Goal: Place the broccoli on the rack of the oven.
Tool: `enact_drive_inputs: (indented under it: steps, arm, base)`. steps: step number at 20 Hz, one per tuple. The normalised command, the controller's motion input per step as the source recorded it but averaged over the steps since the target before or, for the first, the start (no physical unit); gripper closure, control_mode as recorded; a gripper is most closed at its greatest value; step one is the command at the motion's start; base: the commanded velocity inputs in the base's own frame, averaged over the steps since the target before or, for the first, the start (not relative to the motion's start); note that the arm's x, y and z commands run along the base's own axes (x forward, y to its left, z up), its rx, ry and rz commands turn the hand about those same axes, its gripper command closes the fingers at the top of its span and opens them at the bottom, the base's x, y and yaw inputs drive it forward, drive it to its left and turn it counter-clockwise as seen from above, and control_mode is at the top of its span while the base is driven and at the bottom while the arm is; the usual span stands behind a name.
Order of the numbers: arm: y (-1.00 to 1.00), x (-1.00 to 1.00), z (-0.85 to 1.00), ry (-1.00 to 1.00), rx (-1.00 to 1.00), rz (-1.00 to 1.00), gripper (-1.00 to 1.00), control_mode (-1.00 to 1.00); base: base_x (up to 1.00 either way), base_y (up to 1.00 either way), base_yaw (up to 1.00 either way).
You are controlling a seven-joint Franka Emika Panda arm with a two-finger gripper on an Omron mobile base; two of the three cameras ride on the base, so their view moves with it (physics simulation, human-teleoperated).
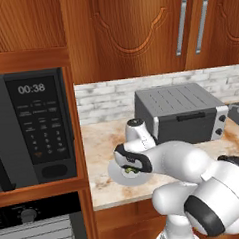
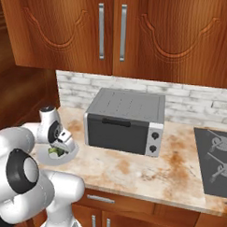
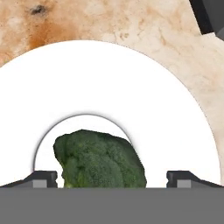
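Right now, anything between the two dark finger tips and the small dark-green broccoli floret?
Nothing. In the hand view the small dark-green broccoli floret sits between the open gripper finger tips, with only bare round white plate either side.

**Broccoli between the fingertips, over the plate**

The broccoli point(image 3: 99, 159) sits low in the hand view, its dark-green crown just left of the middle. It lies in the sunken centre of a round white plate point(image 3: 166, 109), nearer the right side of that inner ring. The gripper point(image 3: 111, 178) stands spread, one dark fingertip point(image 3: 41, 178) to the left of the floret and the other well off to its right; whether the left one touches the floret cannot be told. Around the plate's rim runs a mottled beige countertop point(image 3: 131, 22), with a darker brown blotch near the view's upper left. A dark grey object point(image 3: 210, 15) cuts across the upper right corner.
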Motion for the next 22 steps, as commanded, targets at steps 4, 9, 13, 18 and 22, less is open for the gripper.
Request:
enact_drive_inputs:
  steps: [4,9,13,18,22]
  arm:
    - [0.03,0.04,-0.23,0.00,0.00,0.00,-1.00,-1.00]
    - [0.01,0.00,-0.22,0.00,0.00,0.00,1.00,-1.00]
    - [0.03,-0.01,-0.15,0.00,0.00,0.00,1.00,-1.00]
    - [-0.01,-0.18,0.00,0.00,0.00,-0.02,1.00,-1.00]
    - [0.00,-0.45,0.43,-0.12,-0.04,-0.03,1.00,-1.00]
  base:
    - [0.00,0.00,0.00]
    - [0.00,0.00,0.00]
    - [0.00,0.00,0.00]
    - [0.00,0.00,0.00]
    - [0.00,0.00,0.00]
